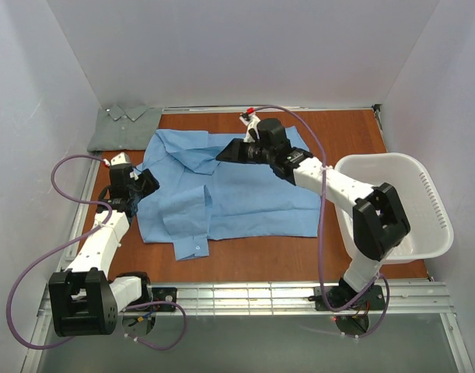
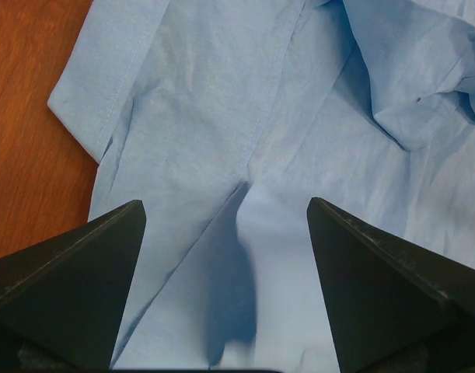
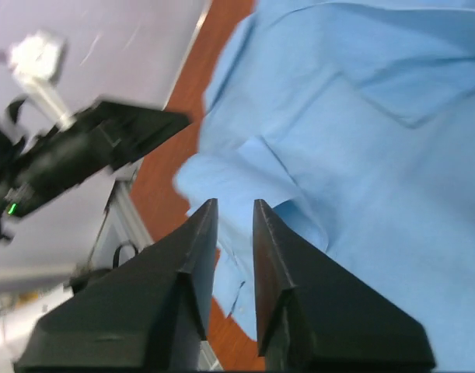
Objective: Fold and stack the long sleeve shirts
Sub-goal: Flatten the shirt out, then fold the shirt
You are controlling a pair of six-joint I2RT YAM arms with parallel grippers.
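Observation:
The light blue long sleeve shirt (image 1: 245, 198) lies spread and rumpled across the middle of the brown table, one sleeve folded over near the front left. The grey-green shirt (image 1: 124, 128) lies folded in the back left corner. My left gripper (image 1: 146, 185) hovers over the blue shirt's left edge, wide open with only cloth (image 2: 221, 101) showing below the gap (image 2: 225, 203). My right gripper (image 1: 229, 151) hangs above the shirt's middle near the end of the back sleeve. Its jaws stand a narrow gap apart (image 3: 235, 202) with nothing between them, and blue cloth (image 3: 361, 179) lies underneath.
A white plastic laundry basket (image 1: 435, 214) sits at the right, partly over the table's edge. White walls close in the back and sides. Bare brown table (image 1: 338, 132) shows at the back right and along the front. The left arm (image 3: 89, 148) appears in the right wrist view.

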